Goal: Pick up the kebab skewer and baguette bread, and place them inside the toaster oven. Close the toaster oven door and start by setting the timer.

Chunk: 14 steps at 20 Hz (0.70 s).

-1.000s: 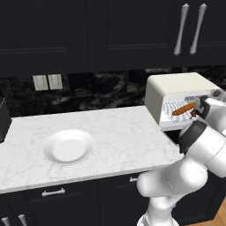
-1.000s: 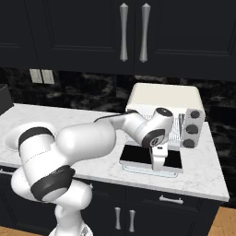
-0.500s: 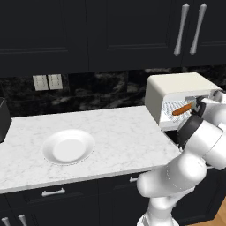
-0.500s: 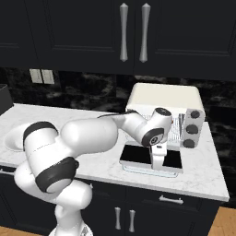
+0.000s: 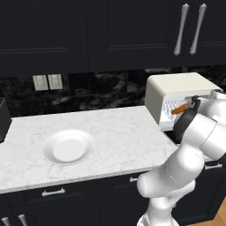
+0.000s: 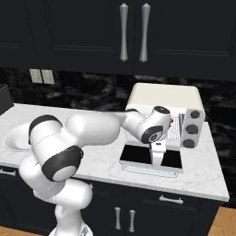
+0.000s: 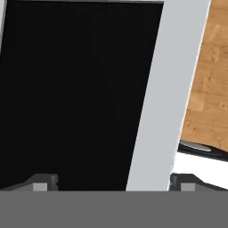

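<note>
A: Is the setting recorded?
B: A white marble counter (image 5: 114, 137) is seen below dark cabinets; a white plate (image 5: 68, 147) is set on it, well apart from the toaster oven (image 6: 163, 99).
A: And the task items?
B: The baguette bread (image 5: 179, 108) is lodged on the rack inside. The toaster oven door (image 6: 138, 154) is folded down flat.
A: The pincer?
B: The pincer (image 7: 113, 180) is spread wide, nothing gripped, poised over the door's glass and pale edge strip.

The white marble table (image 5: 114, 132) is occupied by a white plate (image 5: 68, 146) and the toaster oven (image 6: 163, 99), well apart.
</note>
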Tool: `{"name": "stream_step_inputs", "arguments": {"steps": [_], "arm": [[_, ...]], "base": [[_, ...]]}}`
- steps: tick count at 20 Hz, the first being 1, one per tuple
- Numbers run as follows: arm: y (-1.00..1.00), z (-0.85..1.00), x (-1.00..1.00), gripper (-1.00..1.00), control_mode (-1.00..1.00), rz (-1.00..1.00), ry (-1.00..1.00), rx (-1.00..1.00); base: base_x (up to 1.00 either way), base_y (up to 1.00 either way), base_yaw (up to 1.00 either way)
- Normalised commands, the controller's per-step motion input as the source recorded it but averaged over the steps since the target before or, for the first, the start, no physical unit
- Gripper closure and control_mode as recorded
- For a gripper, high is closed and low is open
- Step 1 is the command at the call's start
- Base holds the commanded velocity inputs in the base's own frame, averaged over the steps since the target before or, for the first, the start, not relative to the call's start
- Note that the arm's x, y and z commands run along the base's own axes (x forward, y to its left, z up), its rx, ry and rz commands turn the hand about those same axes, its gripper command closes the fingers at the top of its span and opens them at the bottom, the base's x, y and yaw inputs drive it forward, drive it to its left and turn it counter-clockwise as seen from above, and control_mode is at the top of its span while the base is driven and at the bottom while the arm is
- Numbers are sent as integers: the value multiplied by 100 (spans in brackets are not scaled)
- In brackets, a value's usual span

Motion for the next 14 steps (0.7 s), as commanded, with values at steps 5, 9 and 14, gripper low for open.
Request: {"name": "stream_step_inputs", "arguments": {"steps": [5,9,14], "arm": [[0,-9,20,-100,-100,0,0,0],[0,0,31,-100,-100,0,0,0],[0,0,27,-100,-100,0,0,0]], "base": [[0,0,0],[0,0,0],[0,0,0]]}}
